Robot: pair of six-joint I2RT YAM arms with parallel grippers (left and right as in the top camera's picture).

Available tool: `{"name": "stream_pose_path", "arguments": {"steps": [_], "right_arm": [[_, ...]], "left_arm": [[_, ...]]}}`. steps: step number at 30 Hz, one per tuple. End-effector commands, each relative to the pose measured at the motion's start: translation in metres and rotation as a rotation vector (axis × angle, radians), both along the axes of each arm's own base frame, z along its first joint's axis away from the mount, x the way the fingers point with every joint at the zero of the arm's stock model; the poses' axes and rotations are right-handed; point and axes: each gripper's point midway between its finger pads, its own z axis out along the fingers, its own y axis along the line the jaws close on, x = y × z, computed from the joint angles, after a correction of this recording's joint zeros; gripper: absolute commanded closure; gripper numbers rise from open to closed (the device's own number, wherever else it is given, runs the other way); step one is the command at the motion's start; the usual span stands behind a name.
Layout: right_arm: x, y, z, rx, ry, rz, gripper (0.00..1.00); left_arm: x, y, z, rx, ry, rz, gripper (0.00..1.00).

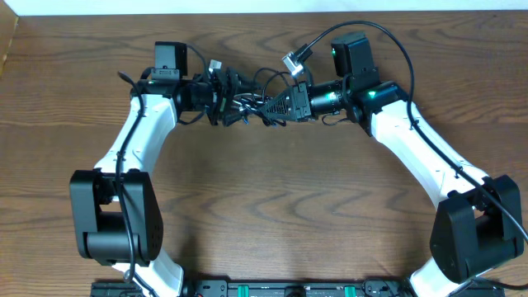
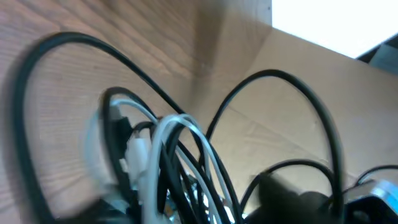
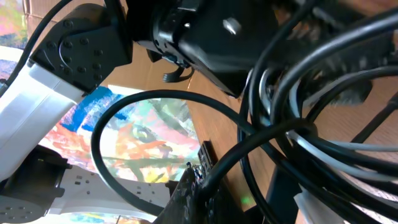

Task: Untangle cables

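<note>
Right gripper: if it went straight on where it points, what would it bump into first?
Most likely the tangled bundle of thin black and white cables right at the black right gripper, with the black left gripper just beyond; height is unclear.

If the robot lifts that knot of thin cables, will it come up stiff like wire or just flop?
Probably floppy: the cables curve in loose loops, as the white cable does in the left wrist view. Likely light, being thin. They may snag rather than slide, since the black cables cross each other tightly.
</note>
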Motion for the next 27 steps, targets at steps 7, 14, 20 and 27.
{"name": "stream_pose_path", "arguments": {"steps": [7,14,20,27], "right_arm": [[-0.009,0.003,0.014,0.044,-0.008,0.047,0.99],[-0.007,0.003,0.017,0.047,0.029,0.032,0.99],[-0.002,0.005,0.024,0.064,0.039,0.017,0.99],[0.006,0.007,0.038,0.102,0.035,-0.003,0.99]], "left_arm": [[0.004,0.026,-0.033,0.29,-0.108,-0.006,0.92],[-0.006,0.05,-0.058,0.515,-0.197,-0.118,0.92],[-0.012,0.07,-0.074,0.657,-0.19,-0.156,0.93],[-0.008,0.099,-0.086,0.839,-0.168,-0.118,0.92]]}}
